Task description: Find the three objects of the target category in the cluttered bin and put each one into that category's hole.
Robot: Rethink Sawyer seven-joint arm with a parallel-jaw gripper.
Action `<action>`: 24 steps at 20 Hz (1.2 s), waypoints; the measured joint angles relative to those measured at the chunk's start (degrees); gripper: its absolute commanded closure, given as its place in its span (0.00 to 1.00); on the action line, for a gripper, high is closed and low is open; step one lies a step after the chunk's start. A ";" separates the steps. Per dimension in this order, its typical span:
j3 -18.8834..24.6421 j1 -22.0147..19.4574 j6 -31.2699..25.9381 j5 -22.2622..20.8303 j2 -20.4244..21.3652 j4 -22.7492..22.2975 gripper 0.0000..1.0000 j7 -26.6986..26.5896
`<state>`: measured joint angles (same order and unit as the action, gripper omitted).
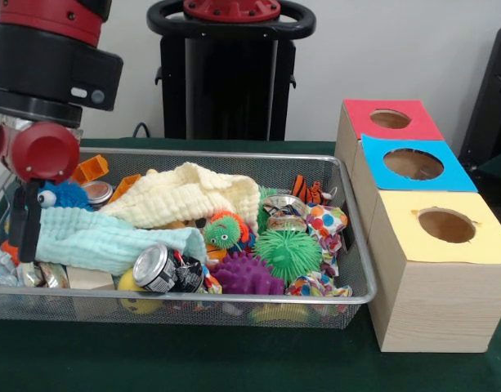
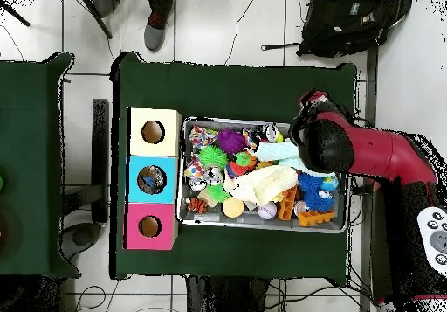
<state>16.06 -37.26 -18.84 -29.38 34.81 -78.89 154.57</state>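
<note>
Bottles: one likely clear crumpled plastic bottle (image 1: 1, 265) sits at the left end of the cluttered bin (image 1: 352, 298), low against the mesh, just beside and below the pincer (image 1: 21, 224); its long axis can't be read. Pincer hangs over that left end by the blue fuzzy toy (image 1: 64, 194); released or clenched, cannot tell. Mint cloth (image 1: 103, 241) covers the middle. Red-topped hole (image 1: 390, 119) is far right, on the farthest box on the desk (image 1: 193, 359), well apart, so the carry runs the bin's whole length.
</note>
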 measured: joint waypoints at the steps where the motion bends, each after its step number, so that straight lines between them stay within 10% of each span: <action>1: 0.46 -0.37 0.01 -0.36 -0.40 0.00 0.00 -0.10; 24: 12.09 -8.95 -8.38 -3.05 -8.23 1.68 0.00 -10.01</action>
<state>28.15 -46.21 -27.22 -32.43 26.58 -77.21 144.56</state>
